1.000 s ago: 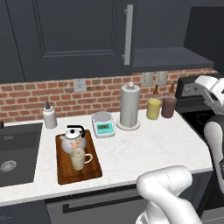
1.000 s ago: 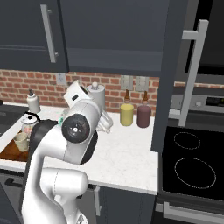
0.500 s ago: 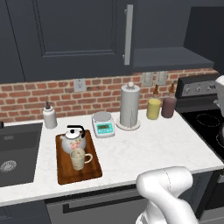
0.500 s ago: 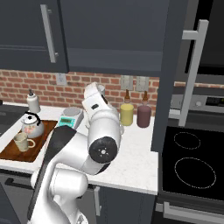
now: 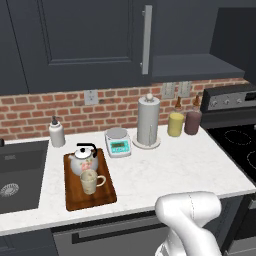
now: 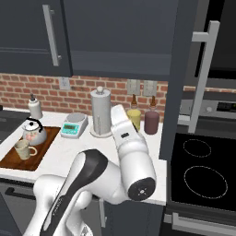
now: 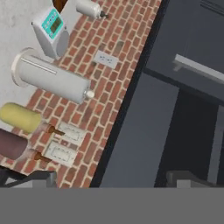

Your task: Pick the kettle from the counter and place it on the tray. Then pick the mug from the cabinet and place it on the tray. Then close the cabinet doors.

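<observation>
Fingers [image 7: 109, 179] spread wide and empty, near the cabinet doors [image 7: 131, 131], touching nothing.

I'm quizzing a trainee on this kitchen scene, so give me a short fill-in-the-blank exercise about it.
1. The floral white kettle sits on the dark-brown wooden ____.
2. The cream-beige mug stands on the tray just in front of the ____.
3. The right-hand navy cabinet door stands ____.

Missing words: tray; kettle; open
</observation>
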